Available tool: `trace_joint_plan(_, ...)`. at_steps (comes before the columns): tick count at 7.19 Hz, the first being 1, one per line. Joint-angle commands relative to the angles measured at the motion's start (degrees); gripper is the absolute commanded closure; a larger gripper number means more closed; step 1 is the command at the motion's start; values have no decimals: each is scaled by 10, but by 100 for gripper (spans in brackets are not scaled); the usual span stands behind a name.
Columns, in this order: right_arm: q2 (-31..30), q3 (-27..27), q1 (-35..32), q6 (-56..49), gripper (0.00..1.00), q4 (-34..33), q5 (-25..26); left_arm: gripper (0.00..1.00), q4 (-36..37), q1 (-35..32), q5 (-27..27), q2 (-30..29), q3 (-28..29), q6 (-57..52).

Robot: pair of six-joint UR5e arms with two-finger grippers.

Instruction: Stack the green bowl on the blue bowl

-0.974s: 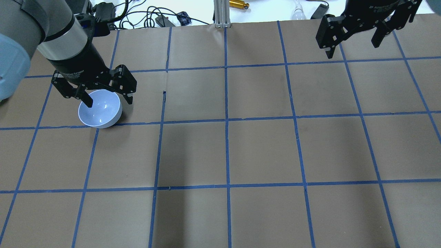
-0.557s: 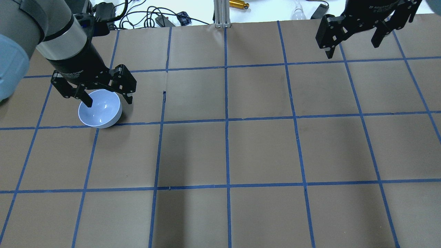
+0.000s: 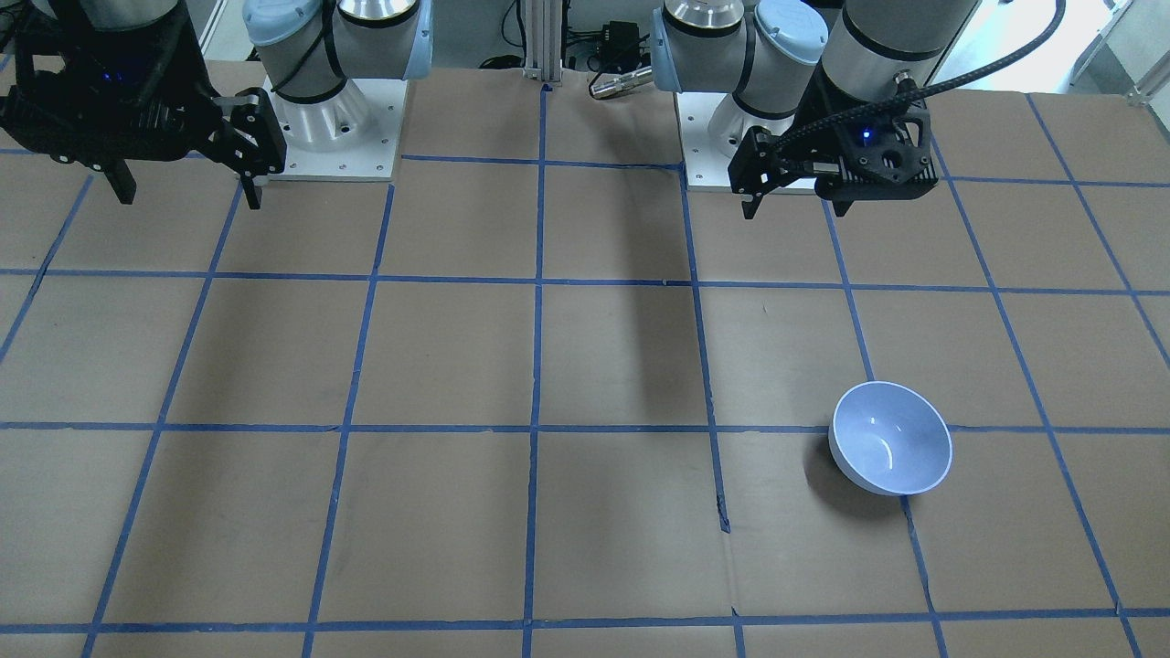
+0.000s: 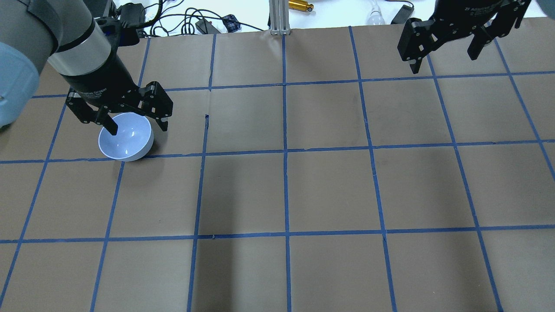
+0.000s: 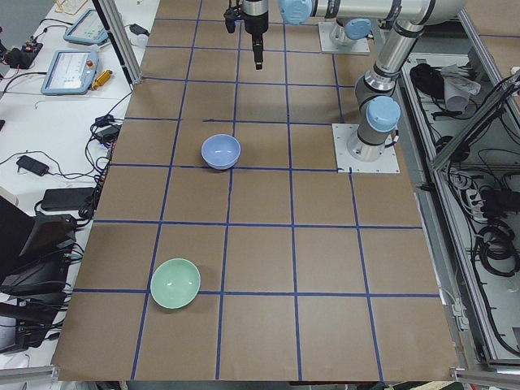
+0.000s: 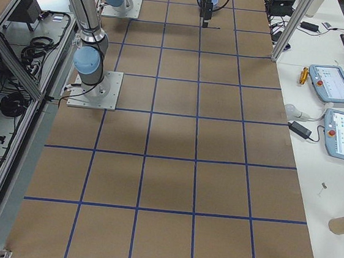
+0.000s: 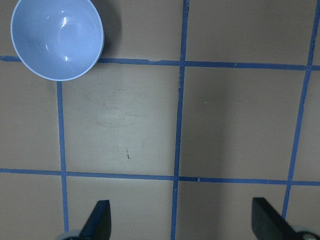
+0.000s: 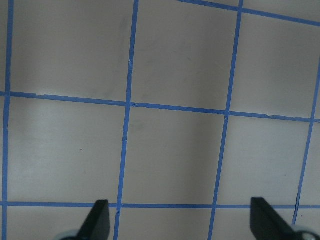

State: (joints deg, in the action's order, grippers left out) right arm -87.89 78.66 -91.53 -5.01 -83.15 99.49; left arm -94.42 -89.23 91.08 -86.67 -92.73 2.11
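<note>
Overhead and front cameras looked down from opposite sides; both caught the glossy round pale-blue bowl (image 4: 126,144).

left gripper (image 4: 138,129) holds still in the overhead view, its arm (image 4: 82,52) still with it, fingertip over the blue bowl (image 4: 125,145) rim as seen from there

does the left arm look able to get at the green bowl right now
Probably yes: the left end effector is open and empty, and the green bowl sits upright with nothing around it, though it is a long stretch away.
</note>
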Motion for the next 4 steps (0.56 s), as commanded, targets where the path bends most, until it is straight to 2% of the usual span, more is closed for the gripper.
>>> trace_joint_plan(1,0,0,-1,0,0,0,0,0,0,-1,1,-2,0,0)
trace_joint_plan(3,0,0,0,0,0,0,0,0,0,5,1,-3,0,-2)
trace_joint_plan(4,0,0,-1,0,0,0,0,0,0,17,1,-7,1,-55)
